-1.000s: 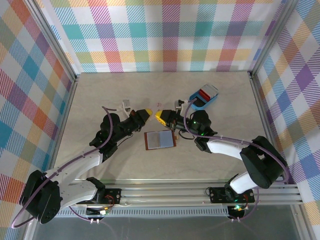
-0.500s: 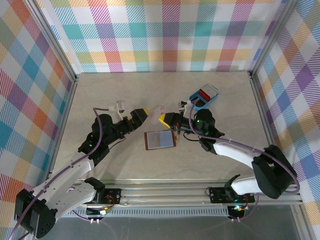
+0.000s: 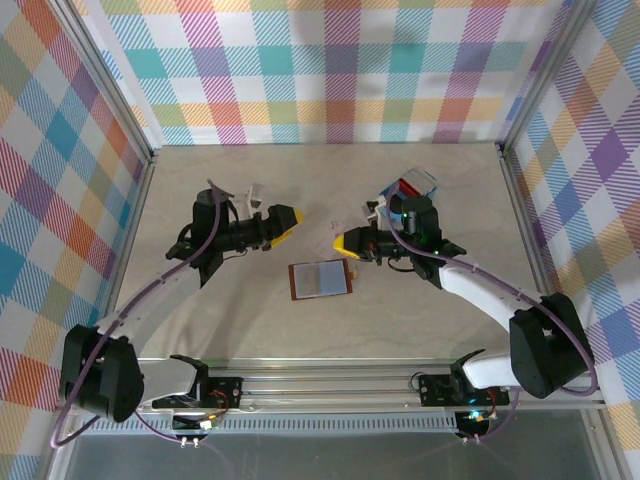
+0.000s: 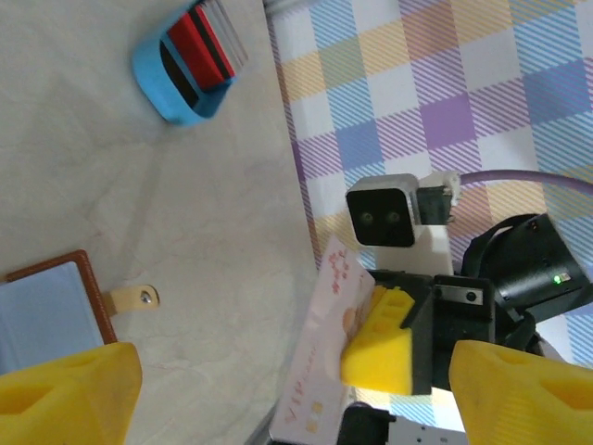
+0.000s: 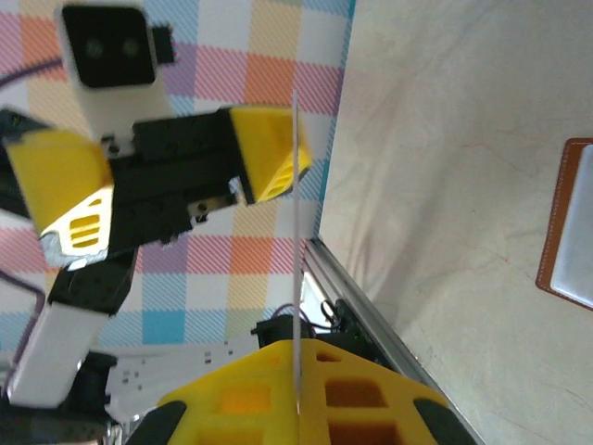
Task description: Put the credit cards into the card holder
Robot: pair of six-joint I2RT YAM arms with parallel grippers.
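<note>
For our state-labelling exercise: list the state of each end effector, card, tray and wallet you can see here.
left end effector: open, empty.
right end effector: shut on pale card.
pale card: gripped, off the table.
card holder: unfolded flat, lining up.
blue tray: red cards standing inside.

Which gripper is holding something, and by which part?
The right gripper pinches a whitish card by one edge. The left gripper is open and holds nothing.

Both arms bend inward, wrists level and pointing at each other, tips apart. The left gripper [image 3: 284, 220] has its yellow fingers spread wide. The right gripper [image 3: 343, 243] is pinched tight on a whitish credit card [image 3: 325, 233].
</note>
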